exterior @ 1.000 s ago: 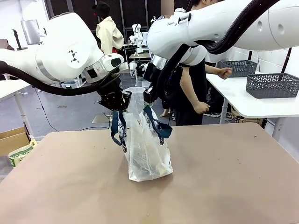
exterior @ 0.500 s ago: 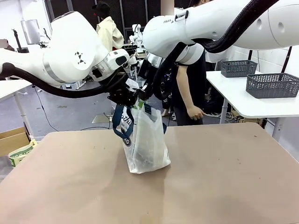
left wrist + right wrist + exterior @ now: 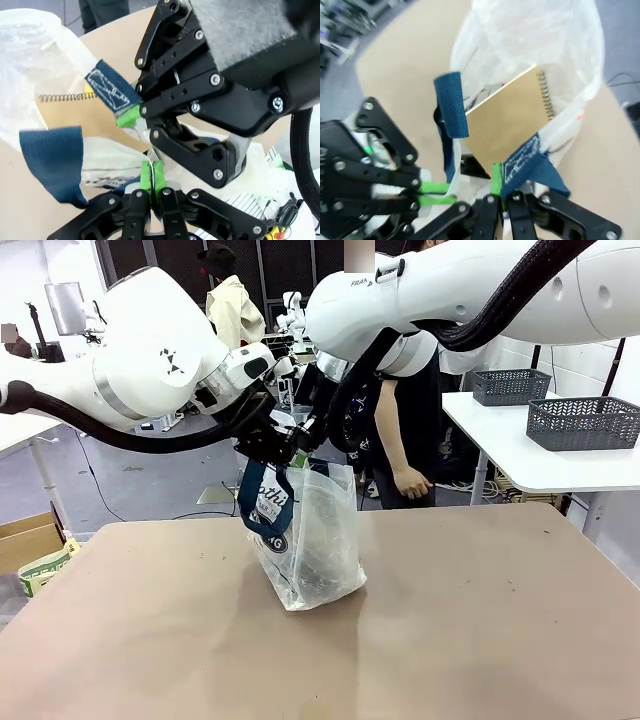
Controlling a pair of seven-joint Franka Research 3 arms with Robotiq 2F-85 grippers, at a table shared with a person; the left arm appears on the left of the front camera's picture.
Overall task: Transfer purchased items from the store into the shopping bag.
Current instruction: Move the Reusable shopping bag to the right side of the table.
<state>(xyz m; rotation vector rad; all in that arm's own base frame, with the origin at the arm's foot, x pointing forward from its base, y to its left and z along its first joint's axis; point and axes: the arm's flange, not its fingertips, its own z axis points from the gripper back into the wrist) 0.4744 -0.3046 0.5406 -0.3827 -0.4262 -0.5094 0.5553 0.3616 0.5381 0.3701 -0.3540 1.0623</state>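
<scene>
Two grippers are pinched onto the top rim of the shopping bag [image 3: 310,540], which stands on the brown table [image 3: 480,620] a little left of its middle. The left gripper [image 3: 151,170] has its green pads pressed together on a fold of the thin plastic. The right gripper [image 3: 497,184] is clamped on the rim just where a navy strap is stitched on. The two sit very close to one another, but the mouth looks spread rather than drawn narrow. One navy handle [image 3: 263,502] hangs loose down the bag's near side. Inside, a spiral notebook [image 3: 505,120] with a plain brown cover leans against the wall, its wire edge uppermost; I can't make out what else lies under it through the cloudy film. A person [image 3: 405,430] stands at the far side with a hand hanging low, holding nothing I can see. I'd say the bag is being held ready for loading. The next move calls for keeping the mouth open without letting the slippery film slide out of the pads.
</scene>
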